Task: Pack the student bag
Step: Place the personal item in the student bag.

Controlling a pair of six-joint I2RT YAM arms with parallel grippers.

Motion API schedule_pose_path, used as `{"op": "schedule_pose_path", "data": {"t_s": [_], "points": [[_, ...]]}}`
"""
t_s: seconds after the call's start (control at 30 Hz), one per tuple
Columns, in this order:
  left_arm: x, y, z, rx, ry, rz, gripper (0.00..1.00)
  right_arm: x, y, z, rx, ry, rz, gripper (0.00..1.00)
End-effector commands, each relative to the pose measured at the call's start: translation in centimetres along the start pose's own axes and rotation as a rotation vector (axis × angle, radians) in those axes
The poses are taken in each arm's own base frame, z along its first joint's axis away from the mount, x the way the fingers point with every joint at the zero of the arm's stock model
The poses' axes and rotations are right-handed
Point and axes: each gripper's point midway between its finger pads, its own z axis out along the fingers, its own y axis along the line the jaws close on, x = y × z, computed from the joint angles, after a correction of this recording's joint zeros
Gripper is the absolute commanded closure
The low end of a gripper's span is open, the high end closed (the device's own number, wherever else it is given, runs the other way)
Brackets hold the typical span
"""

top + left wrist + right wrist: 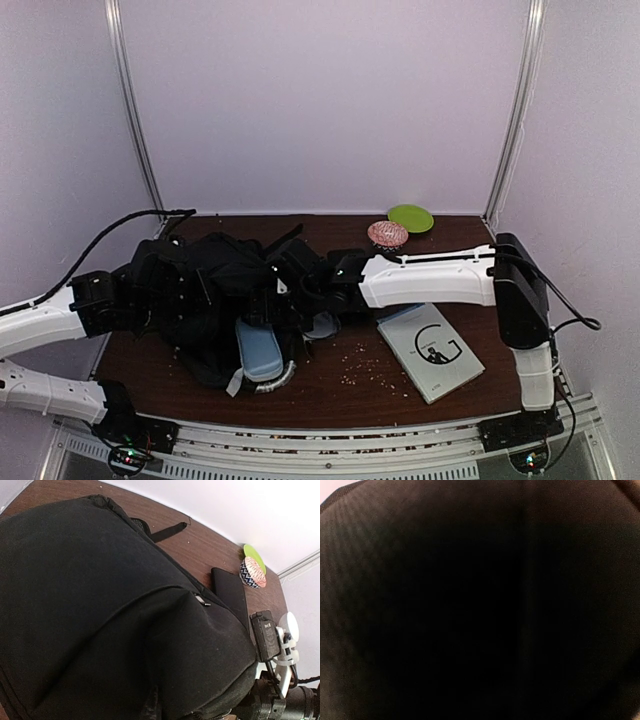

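Bag first: the big black soft cloth student bag (205, 275) lies flat on the dark brown wooden table (330, 395), from the middle out toward 9 o'clock. It fills most of the left wrist view.

The left gripper (128, 296) comes in from 9 o'clock and sits right at the bag's side. Its fingers are squeezed together. The cloth hides them, so I cannot tell if they pinch any of it. My guess is this arm is there to keep the floppy bag from sliding.

The right gripper (305, 292) reaches over from 3 o'clock and is tucked in at the bag's 3 o'clock end. Its own camera sees only dark cloth, so I cannot tell if its fingers are apart or together, or if it carries anything. It is likely at the bag's mouth.

A pale blue rounded case (258, 350) sits at the bag's 6 o'clock edge. It may be half inside.

Not packed yet: a grey-white flat book (430, 350) at 4 o'clock, a round green plate (411, 218) and a pink patterned bowl (388, 234) at 1 o'clock. Little crumbs (362, 366) lie beside the book.
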Motion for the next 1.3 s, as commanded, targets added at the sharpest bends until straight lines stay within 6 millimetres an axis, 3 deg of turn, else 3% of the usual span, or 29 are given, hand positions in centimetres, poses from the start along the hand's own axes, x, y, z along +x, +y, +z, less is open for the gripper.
{"op": "schedule_pose_path", "data": {"t_s": [0.0,0.17,0.23,0.43,0.5,0.6,0.87,1.0,1.27], "points": [[-3.6,-4.0,-1.3,0.146,-0.120,-0.104,1.00,-1.4,-0.4,-3.2,0.033,-0.068,-0.067,0.04],[-3.4,-3.8,-0.8,0.135,-0.119,-0.088,1.00,-0.2,-1.4,-5.6,0.059,-0.081,-0.126,0.02],[-3.2,-3.7,-0.7,0.129,-0.117,-0.082,1.00,1.3,-1.5,-6.0,0.069,-0.073,-0.174,0.02],[-2.7,-4.0,0.0,0.127,-0.099,-0.069,1.00,6.5,-0.5,-4.1,0.126,-0.018,-0.314,0.02],[-2.6,-4.1,0.0,0.129,-0.093,-0.065,1.00,7.2,0.3,-3.6,0.145,-0.028,-0.355,0.02],[-2.6,-4.1,-0.1,0.131,-0.091,-0.062,1.00,7.4,0.5,-2.8,0.196,-0.061,-0.405,0.02],[-2.4,-4.2,-0.2,0.139,-0.080,-0.056,1.00,7.7,-1.5,0.2,0.284,-0.076,-0.408,0.02],[-2.3,-4.4,-0.1,0.147,-0.069,-0.056,1.00,7.8,-2.3,1.3,0.310,-0.064,-0.408,0.06],[-2.3,-4.5,-0.4,0.159,-0.064,-0.052,1.00,8.0,-1.8,2.5,0.300,-0.044,-0.444,0.16]]}}
